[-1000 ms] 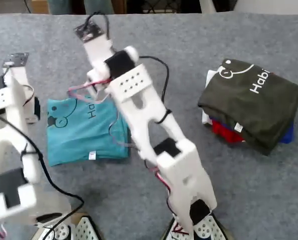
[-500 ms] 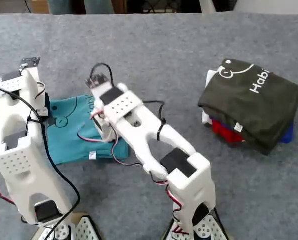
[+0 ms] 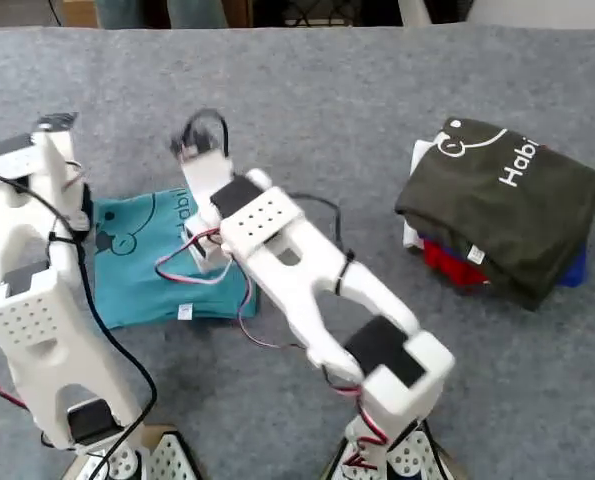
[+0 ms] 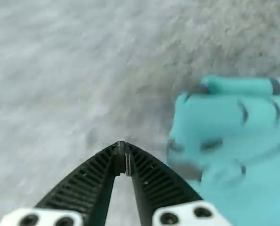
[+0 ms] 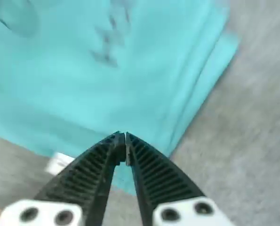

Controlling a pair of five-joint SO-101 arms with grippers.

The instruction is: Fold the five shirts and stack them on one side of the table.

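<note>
Lying on the worktop [image 3: 377, 100]: one folded teal shirt [image 3: 142, 275] and, well apart, one stack [image 3: 497, 215] of four. Wrist views add closed, empty tips: left end effector [image 4: 121, 153] beside that shirt, right end effector [image 5: 125, 141] above it

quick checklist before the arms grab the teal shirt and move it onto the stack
1. Teal shirt folded and lying flat on the table: ok.
2. Left gripper open for a grasp: not ok. It is shut, above bare table beside the shirt's edge.
3. Right gripper open for a grasp: not ok. It is shut, above the shirt near its edge.
4. Stack settled, dark shirt on top: ok.
5. Four shirts in the stack: cannot tell, the lower layers are mostly hidden.
6. Cable of the right arm off the shirt: not ok. It loops over the cloth and might snag.
</note>
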